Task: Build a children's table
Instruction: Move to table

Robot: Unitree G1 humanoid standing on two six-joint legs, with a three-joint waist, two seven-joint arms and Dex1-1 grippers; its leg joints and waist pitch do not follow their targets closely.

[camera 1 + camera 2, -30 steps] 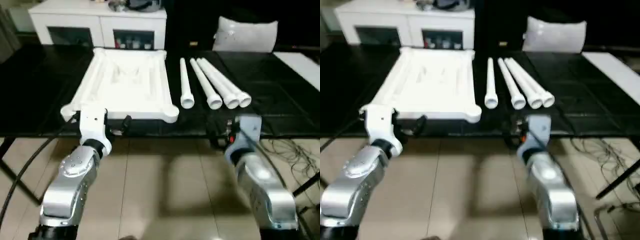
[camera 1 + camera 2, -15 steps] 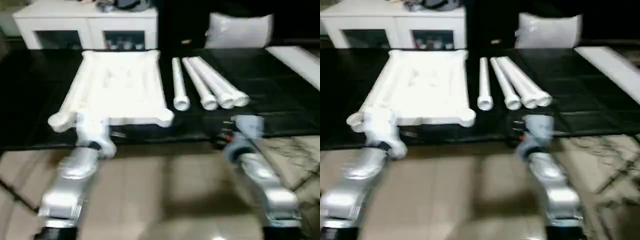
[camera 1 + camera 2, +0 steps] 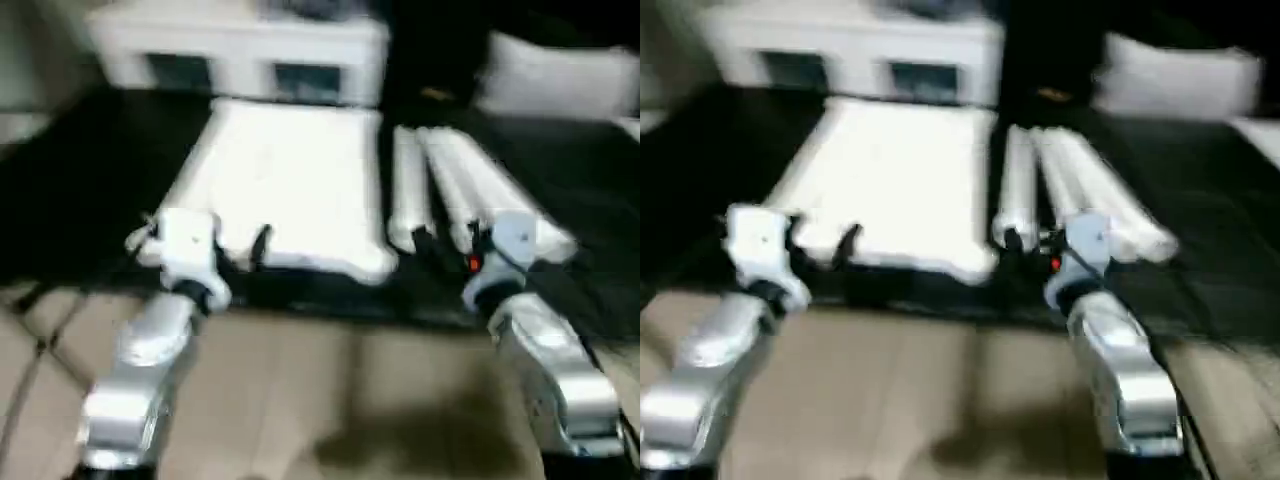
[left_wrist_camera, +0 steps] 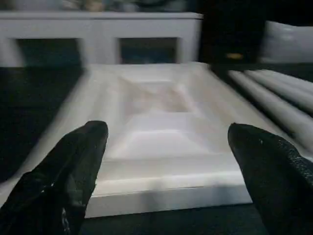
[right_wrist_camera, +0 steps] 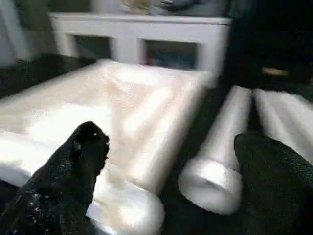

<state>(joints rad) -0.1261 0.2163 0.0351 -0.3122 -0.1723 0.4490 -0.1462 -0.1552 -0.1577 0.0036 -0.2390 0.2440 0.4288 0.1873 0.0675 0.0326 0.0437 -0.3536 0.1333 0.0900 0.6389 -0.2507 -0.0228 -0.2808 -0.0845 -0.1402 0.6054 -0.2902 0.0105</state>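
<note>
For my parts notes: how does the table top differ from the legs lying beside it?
The table top is a wide, flat square slab with a ribbed face; the legs are long, narrow round tubes. The table top is one piece; the legs lie side by side on its right. Both are white and rest on the dark surface.

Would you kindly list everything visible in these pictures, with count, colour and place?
Table top: one, white, lying flat on the black surface, on the robot's left.
Legs: white tubes, about four as far as the blur allows, lying side by side just right of the table top.
Black surface: one, under the table parts.
Cabinet: one, white with glass doors, behind the table top.
Cushion: one, light grey, far right at the back.
Floor: beige tiles, nearest the robot.
Left gripper: black fingers, open, facing the table top's near edge.
Right gripper: black fingers, open, facing the nearest leg's end.
</note>
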